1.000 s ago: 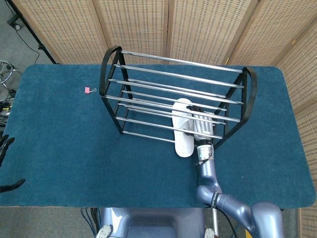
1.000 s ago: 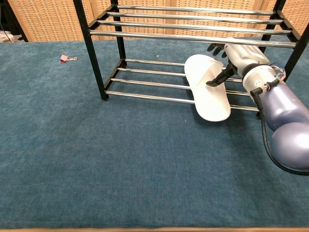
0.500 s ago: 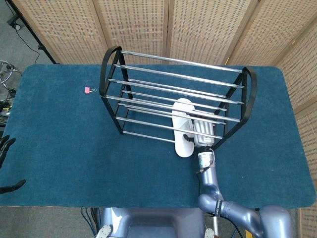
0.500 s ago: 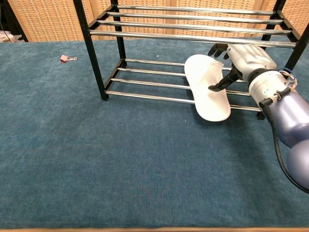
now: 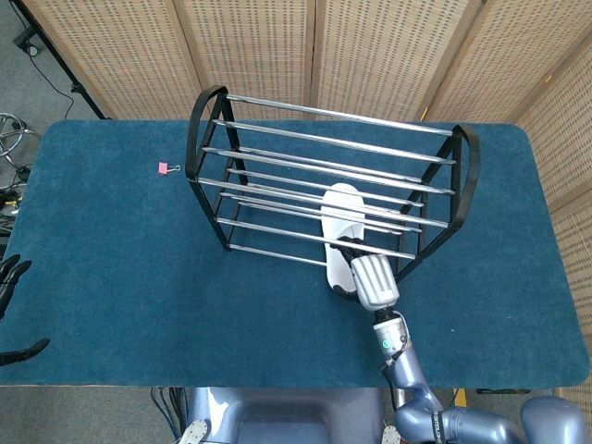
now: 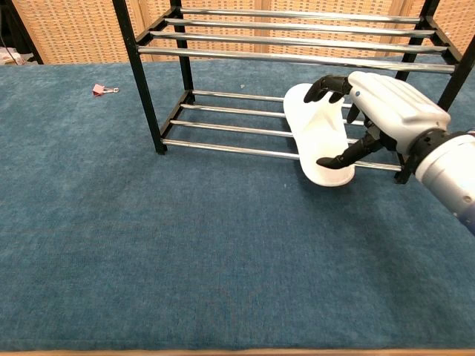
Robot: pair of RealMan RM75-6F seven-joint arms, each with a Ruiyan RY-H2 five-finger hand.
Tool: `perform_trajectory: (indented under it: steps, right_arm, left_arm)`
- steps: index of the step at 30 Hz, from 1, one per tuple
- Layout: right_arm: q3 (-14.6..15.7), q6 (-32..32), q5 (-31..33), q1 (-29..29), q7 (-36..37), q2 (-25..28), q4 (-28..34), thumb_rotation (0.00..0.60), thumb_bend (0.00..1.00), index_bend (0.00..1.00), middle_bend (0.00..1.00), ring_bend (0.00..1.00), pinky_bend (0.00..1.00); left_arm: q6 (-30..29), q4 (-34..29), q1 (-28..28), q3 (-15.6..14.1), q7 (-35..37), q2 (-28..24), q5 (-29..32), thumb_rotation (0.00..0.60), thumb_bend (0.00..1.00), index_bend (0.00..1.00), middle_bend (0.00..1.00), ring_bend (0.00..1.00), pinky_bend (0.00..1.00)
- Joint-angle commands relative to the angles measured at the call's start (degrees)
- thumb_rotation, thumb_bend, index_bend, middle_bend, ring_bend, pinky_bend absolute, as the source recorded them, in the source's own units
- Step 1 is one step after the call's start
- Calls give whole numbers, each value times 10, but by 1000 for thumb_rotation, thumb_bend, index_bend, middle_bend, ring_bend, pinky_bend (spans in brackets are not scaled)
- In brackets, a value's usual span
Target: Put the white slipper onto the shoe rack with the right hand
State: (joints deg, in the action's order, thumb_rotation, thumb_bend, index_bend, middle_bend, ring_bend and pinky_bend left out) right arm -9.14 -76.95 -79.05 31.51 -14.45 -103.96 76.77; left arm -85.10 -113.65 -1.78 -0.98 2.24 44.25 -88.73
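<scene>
The white slipper [image 5: 339, 215] [image 6: 315, 132] lies across the bars of the lowest shelf of the black and chrome shoe rack [image 5: 324, 148] [image 6: 297, 58], toward its right side. Its heel end sticks out past the front bar. My right hand [image 5: 372, 279] [image 6: 390, 111] hovers at the front of the rack, just right of the slipper, with fingers spread and arched over it and nothing gripped. The thumb tip reaches over the heel end. Only the dark fingers of my left hand [image 5: 9, 276] show, at the far left table edge, apart and holding nothing.
A small pink clip [image 5: 164, 167] [image 6: 99, 90] lies on the blue table cover left of the rack. Woven screens stand behind the table. The rack's upper shelves hold nothing.
My right hand has let go of the slipper and drawn back out of the rack toward the front edge. The slipper stays on the lowest shelf.
</scene>
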Motion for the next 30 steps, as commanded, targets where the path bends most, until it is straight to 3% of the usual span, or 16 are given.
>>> perform_trajectory:
  steps: [1, 8, 11, 16, 20, 23, 30]
  right_arm:
    - [68, -26, -98, -13, 58, 42, -4, 600, 163, 288, 264, 244, 366]
    - [176, -93, -255, -33, 123, 108, -37, 600, 162, 295, 291, 246, 374]
    - [206, -115, -303, -35, 132, 148, -47, 600, 163, 283, 287, 246, 374]
    - [229, -157, -348, -40, 165, 197, -89, 600, 162, 280, 290, 246, 374]
    - [240, -201, -367, -52, 210, 222, -136, 600, 163, 302, 293, 246, 269]
    - [225, -255, -338, -93, 210, 236, -170, 600, 163, 317, 285, 247, 161]
    - [193, -319, -259, -174, 227, 251, -178, 600, 151, 212, 169, 177, 117]
  left_arm:
    - [-1, 0, 1, 0, -2, 0, -1, 600, 0, 0, 0, 0, 4]
    - [-2, -3, 2, -2, -9, 2, -4, 600, 0, 0, 0, 0, 4]
    - [-4, -4, 3, -4, -12, 3, -9, 600, 0, 0, 0, 0, 4]
    - [-5, -5, 4, -6, -19, 6, -15, 600, 0, 0, 0, 0, 4]
    - [-6, -7, 5, -7, -26, 8, -17, 600, 0, 0, 0, 0, 4]
    - [-5, -8, 4, -8, -30, 9, -18, 600, 0, 0, 0, 0, 4]
    - [-3, -9, 4, -8, -38, 12, -17, 600, 0, 0, 0, 0, 4]
